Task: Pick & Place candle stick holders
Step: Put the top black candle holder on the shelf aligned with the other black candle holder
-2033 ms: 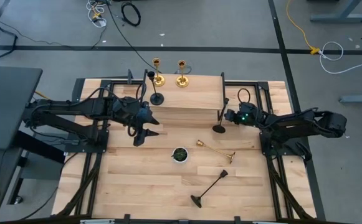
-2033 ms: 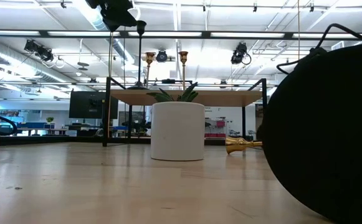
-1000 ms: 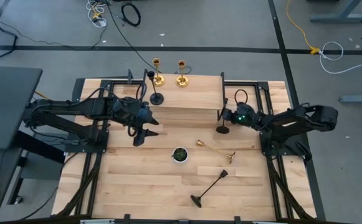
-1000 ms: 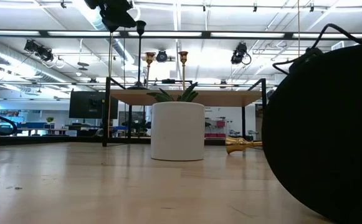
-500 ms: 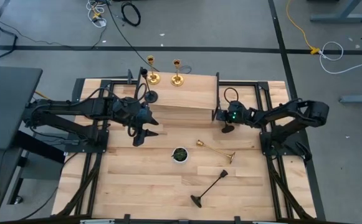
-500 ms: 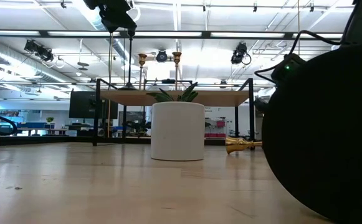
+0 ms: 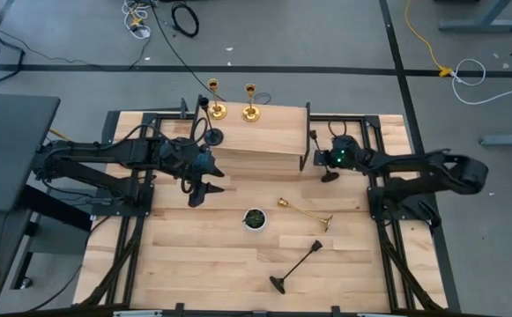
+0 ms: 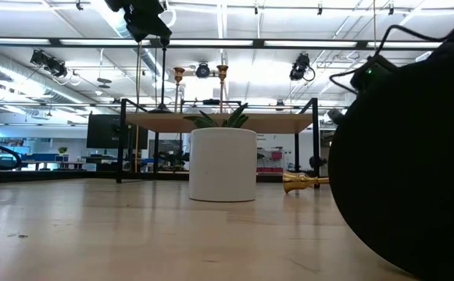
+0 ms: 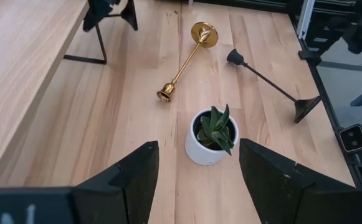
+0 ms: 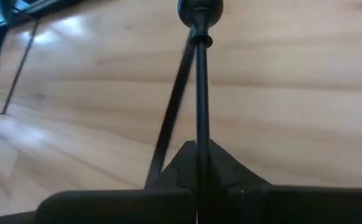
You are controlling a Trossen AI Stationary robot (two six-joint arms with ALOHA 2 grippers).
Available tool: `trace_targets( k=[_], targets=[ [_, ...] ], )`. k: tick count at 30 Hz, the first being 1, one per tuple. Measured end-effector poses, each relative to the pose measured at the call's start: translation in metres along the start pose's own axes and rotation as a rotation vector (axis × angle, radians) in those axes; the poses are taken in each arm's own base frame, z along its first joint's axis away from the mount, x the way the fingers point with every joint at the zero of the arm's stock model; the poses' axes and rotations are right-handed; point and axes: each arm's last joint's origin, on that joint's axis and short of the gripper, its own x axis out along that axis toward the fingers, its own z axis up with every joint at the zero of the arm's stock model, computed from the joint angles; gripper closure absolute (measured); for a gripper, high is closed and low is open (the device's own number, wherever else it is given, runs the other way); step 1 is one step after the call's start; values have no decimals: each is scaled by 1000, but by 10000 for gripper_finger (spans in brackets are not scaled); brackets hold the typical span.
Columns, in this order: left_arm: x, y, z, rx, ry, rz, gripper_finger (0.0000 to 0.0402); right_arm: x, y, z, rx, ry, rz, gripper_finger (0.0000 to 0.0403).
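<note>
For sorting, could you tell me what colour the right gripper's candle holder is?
Black, clearest in right wrist view.

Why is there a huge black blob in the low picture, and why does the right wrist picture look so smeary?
Low view: the blob is something dark so near the lens that it blurs. Right wrist view: the black holder sits close in the shut right pincer, soft-edged, with pale glare on the wood.
</note>
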Motion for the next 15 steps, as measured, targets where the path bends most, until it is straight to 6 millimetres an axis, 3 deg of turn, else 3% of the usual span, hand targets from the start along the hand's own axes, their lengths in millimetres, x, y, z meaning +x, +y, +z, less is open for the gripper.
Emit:
trace_targets(
  k=[15],
  targets=[
    [0, 1, 0, -8, -7, 44, 179, -55, 8, 39, -98, -291, 205, 402]
  ],
)
